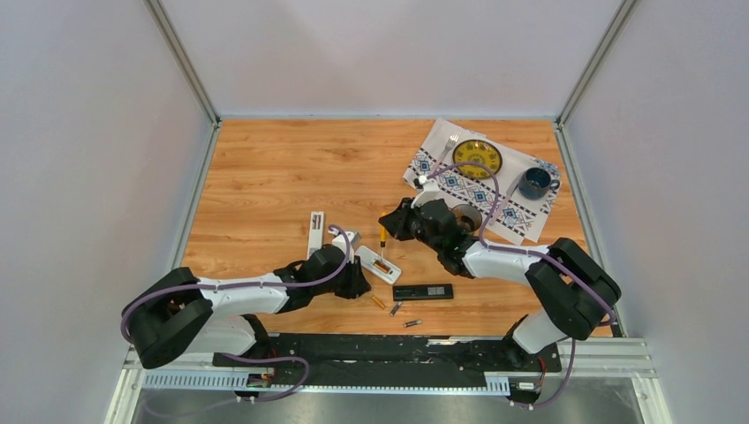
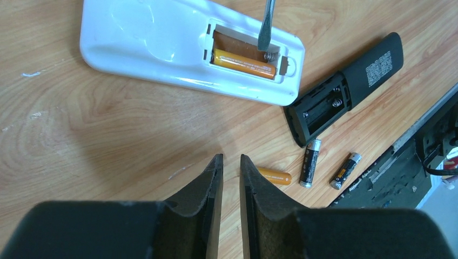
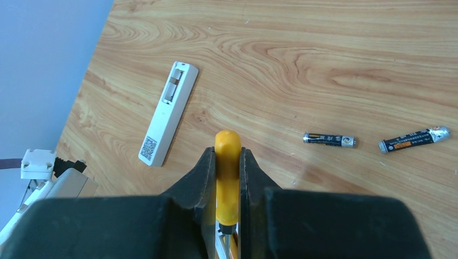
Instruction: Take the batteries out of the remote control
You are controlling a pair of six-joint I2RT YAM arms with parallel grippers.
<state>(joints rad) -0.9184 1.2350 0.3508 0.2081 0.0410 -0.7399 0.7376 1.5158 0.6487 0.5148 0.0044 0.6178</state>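
The white remote (image 1: 380, 263) lies face down with its battery bay open; in the left wrist view (image 2: 162, 48) one golden-orange battery (image 2: 243, 63) sits in the bay. My right gripper (image 1: 386, 231) (image 3: 227, 154) is shut on the yellow-handled screwdriver (image 3: 227, 178), whose blade (image 2: 265, 24) points into the bay beside that battery. My left gripper (image 1: 360, 283) (image 2: 230, 157) is empty, its jaws a narrow gap apart, just near of the white remote. A loose orange battery (image 2: 274, 176) and two dark batteries (image 2: 310, 163) (image 2: 345, 170) lie on the table.
A black remote (image 1: 422, 291) (image 2: 345, 94) with an empty open bay lies right of the white one. A long white remote lies to the left. A patterned mat (image 1: 442, 172) with a yellow plate (image 1: 477, 158) and a blue cup (image 1: 535, 182) lies back right.
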